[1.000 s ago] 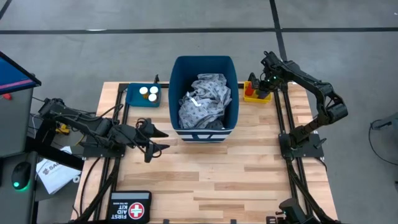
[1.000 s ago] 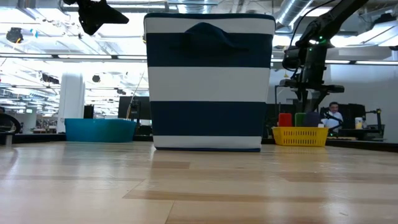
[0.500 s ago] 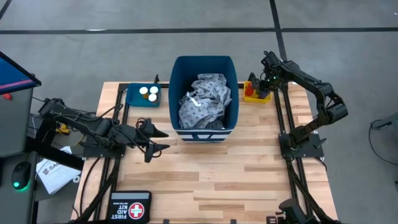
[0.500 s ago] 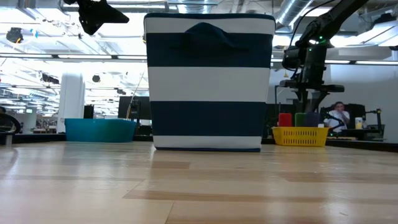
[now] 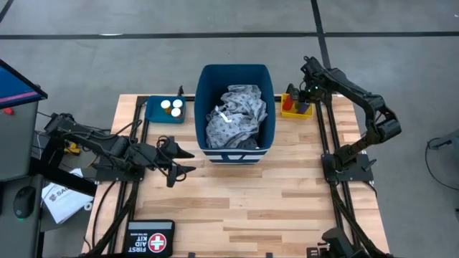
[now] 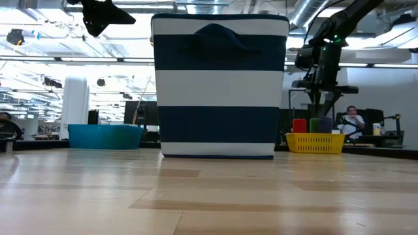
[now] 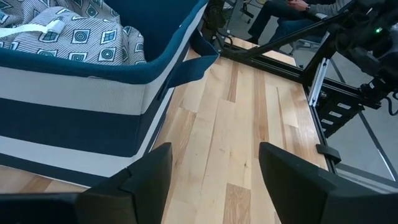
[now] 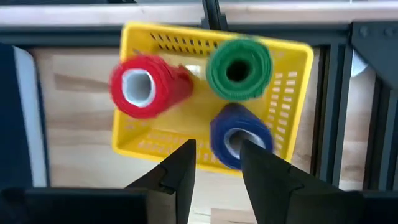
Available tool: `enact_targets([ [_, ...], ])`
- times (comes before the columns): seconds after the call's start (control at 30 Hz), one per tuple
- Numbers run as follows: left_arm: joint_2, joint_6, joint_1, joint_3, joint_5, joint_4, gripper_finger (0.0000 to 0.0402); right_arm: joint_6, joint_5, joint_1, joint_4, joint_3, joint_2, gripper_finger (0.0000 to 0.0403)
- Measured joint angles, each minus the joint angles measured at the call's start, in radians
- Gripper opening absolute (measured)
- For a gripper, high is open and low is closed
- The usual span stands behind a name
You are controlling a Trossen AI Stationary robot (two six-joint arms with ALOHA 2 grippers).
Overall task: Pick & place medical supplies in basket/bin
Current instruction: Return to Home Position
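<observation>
The grey patterned gown (image 5: pixel 235 115) lies crumpled inside the tall dark blue bin (image 5: pixel 235 149), also seen in the left wrist view (image 7: pixel 74 37). Three small bottles (image 5: pixel 171 106) stand in the teal tray (image 5: pixel 153 112). A red roll (image 8: pixel 146 87), a green roll (image 8: pixel 239 67) and a dark blue roll (image 8: pixel 239 134) stand on end in the yellow tray (image 8: pixel 140 146). My right gripper (image 8: pixel 217 168) hangs open above that tray, over the blue roll, touching nothing. My left gripper (image 5: pixel 185 161) waits open, raised left of the bin's near corner.
A black FIRST AID KIT pouch (image 5: pixel 150 238) lies at the table's near left edge. Black frame rails run along both sides of the table (image 5: pixel 328 136). Bare wood stretches between the bin and the near edge. A seated person (image 6: pixel 353 121) shows in the room beyond.
My right gripper has risen a little above the yellow tray, staying open. The rolls, bottles, gown and left arm have kept still.
</observation>
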Motion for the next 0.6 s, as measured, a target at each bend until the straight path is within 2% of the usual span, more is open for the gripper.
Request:
enact_targets([
  [0.2, 0.0, 0.005, 0.0, 0.0, 0.0, 0.0, 0.0232, 0.0, 0.0, 0.0, -0.017, 0.043, 0.0, 0.0123],
  [0.6, 0.0, 0.007, 0.0, 0.0, 0.0, 0.0, 0.0232, -0.003, -0.006, 0.014, -0.034, 0.043, -0.009, 0.0123],
])
